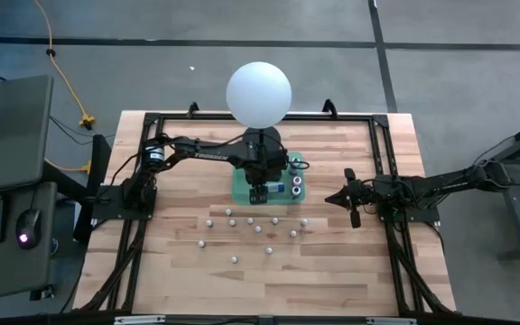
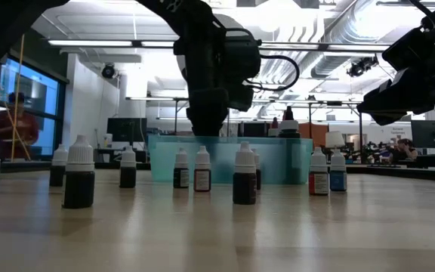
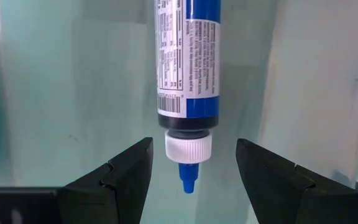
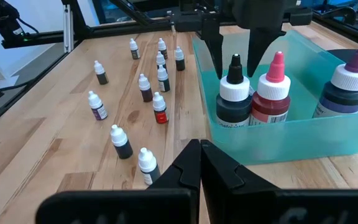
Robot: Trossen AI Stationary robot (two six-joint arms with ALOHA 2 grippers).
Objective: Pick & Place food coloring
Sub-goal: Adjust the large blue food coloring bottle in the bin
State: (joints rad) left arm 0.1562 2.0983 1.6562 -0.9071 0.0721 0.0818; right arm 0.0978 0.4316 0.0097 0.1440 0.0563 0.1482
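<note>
Labels: the blue food coloring bottle (image 3: 187, 68) in the left wrist view carries a barcode and small print, too fine to read. It lies on the floor of the teal bin (image 1: 242, 191), its blue nozzle pointing between the left gripper's (image 3: 193, 171) fingers, which stand wide and clear of it on both sides.

Surface: a butcher-block worktop (image 1: 332, 271) in a black frame, on a grey floor; the low view shows an open hall with ceiling lights and ducts behind.

The right wrist view shows black-, pink- and purple-tipped bottles (image 4: 272, 93) upright inside the bin, apparently against its near wall, and small bottles (image 4: 145, 87) scattered on the wood. The right gripper (image 1: 348, 200) hangs at the worktop's right side, fingers pressed together, empty. A white sphere (image 1: 258, 93) hangs overhead.
</note>
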